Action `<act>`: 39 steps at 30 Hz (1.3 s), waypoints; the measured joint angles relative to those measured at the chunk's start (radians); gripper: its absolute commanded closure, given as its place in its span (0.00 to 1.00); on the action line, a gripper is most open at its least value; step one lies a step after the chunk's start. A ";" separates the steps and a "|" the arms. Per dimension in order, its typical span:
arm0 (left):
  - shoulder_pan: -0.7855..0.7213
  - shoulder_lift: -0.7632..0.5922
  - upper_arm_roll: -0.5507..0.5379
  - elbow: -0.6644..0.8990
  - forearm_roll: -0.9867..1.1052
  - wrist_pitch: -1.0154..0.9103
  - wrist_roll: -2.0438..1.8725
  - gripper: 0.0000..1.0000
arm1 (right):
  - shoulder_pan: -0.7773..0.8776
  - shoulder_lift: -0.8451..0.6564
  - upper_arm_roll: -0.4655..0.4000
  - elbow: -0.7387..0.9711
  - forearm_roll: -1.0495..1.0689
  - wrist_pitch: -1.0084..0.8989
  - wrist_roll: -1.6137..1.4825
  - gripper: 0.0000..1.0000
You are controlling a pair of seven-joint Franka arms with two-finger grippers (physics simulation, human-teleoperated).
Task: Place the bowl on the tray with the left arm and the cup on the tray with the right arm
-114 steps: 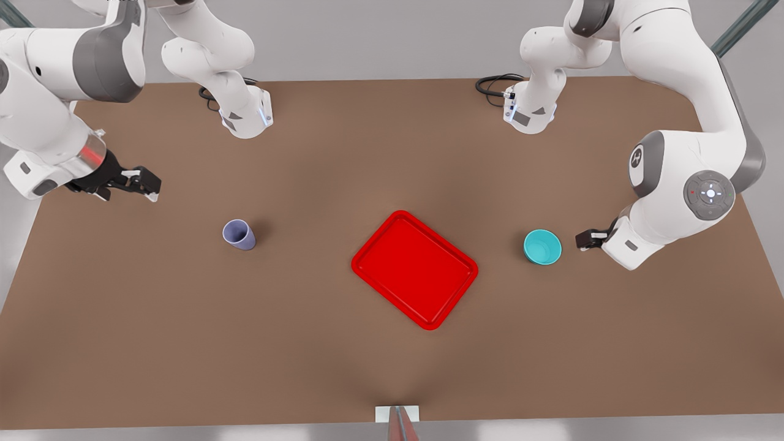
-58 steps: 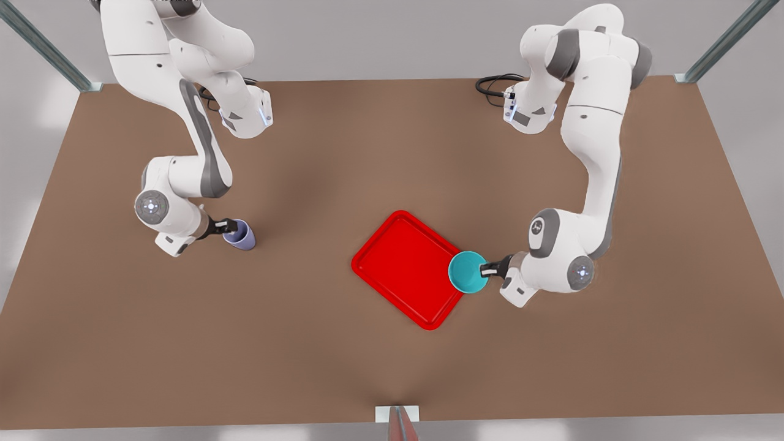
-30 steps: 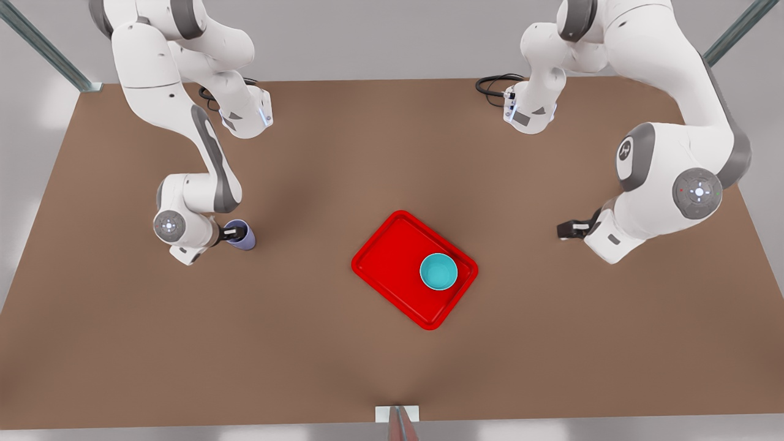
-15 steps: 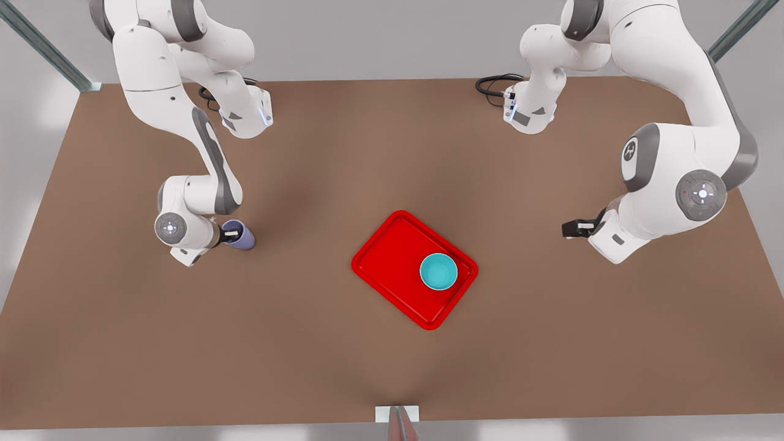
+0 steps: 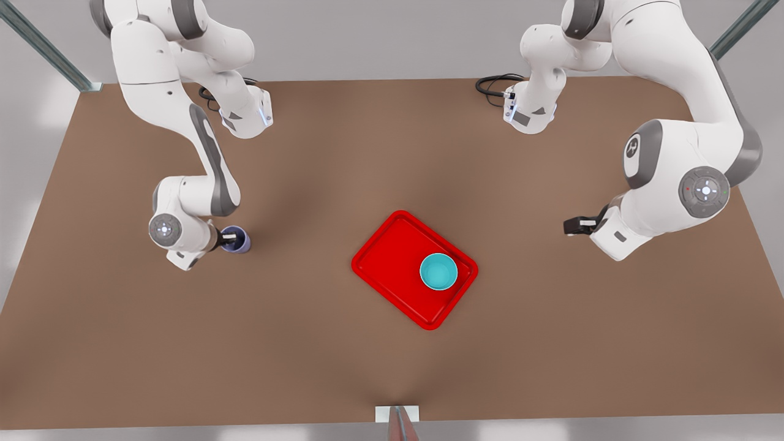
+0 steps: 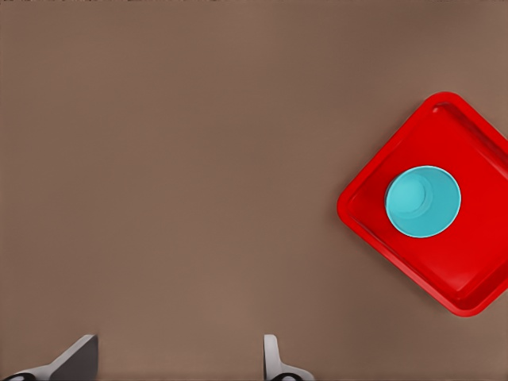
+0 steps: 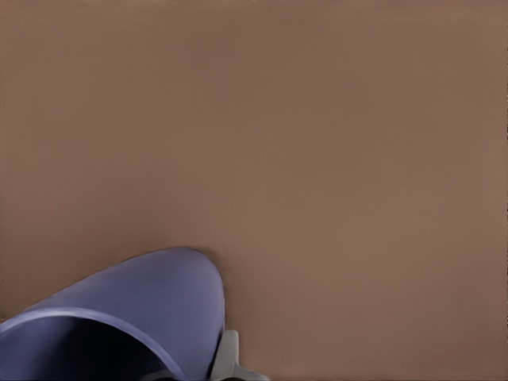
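The bowl [image 5: 438, 271] sits upright inside the tray [image 5: 392, 263]. Out over the brown surface [image 5: 331, 165], at the front view's left, the right gripper [image 5: 229, 239] fingers pinch the cup [image 5: 239, 242] rim. The left gripper [image 5: 574, 225] hovers well apart, fingers [image 6: 271, 357] spread, empty.

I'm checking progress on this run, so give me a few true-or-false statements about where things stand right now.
1. The bowl sits on the tray. True.
2. The cup is on the tray too. False: it is held just above the table, well off the tray toward the front view's left.
3. The right gripper is at the cup's rim. True: one finger shows outside the cup's wall.
4. The left gripper holds the bowl. False: it is open and empty, away from the tray on the front view's right.
5. The bowl lies tipped on its side. False: it stands upright, opening up.
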 measured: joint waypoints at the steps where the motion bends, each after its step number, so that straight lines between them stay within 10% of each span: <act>1: -0.001 0.000 0.000 0.000 0.000 0.000 0.000 0.00 | 0.013 -0.007 0.001 0.019 0.008 -0.011 -0.027 0.79; 14: 0.000 0.003 0.005 -0.001 0.002 0.000 -0.002 0.00 | 0.470 0.216 -0.002 0.410 0.205 0.004 -0.120 0.79; 39: 0.000 0.009 0.006 -0.006 0.003 0.000 -0.001 0.00 | 0.489 0.444 0.001 0.660 0.268 0.025 -0.120 0.79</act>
